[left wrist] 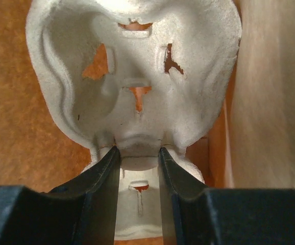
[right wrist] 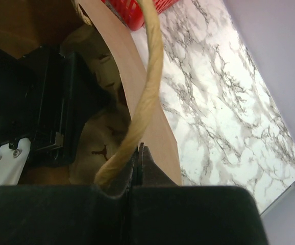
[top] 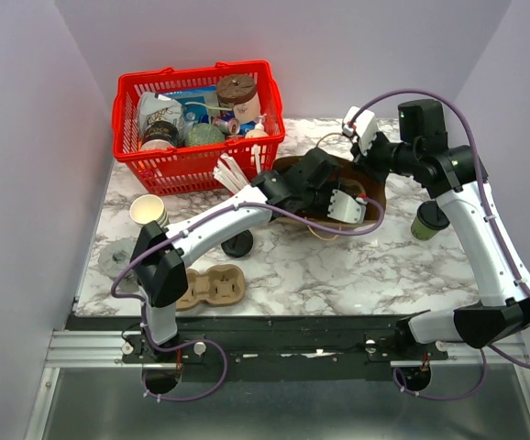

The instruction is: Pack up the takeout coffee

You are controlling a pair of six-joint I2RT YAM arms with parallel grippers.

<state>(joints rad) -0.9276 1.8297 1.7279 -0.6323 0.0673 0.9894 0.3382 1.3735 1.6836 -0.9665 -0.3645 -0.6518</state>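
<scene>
The takeout coffee (top: 427, 221), a green cup with a black lid, stands on the marble to the right of the brown paper bag (top: 378, 189), beside the right arm. My left gripper (left wrist: 140, 157) reaches inside the bag and is shut on the middle ridge of a pale pulp cup carrier (left wrist: 137, 76), with the bag's brown walls (left wrist: 15, 127) around it. My right gripper (right wrist: 139, 150) is shut on the bag's rim (right wrist: 150, 109), and the twine handle (right wrist: 147, 76) runs past its left finger. Both grippers are apart from the coffee.
A red basket (top: 133, 161) full of groceries stands at the back left. On the left of the table are a lidless cup (top: 149, 211), a loose black lid (top: 238, 244), a second pulp carrier (top: 212, 286) and a grey lid (top: 118, 259).
</scene>
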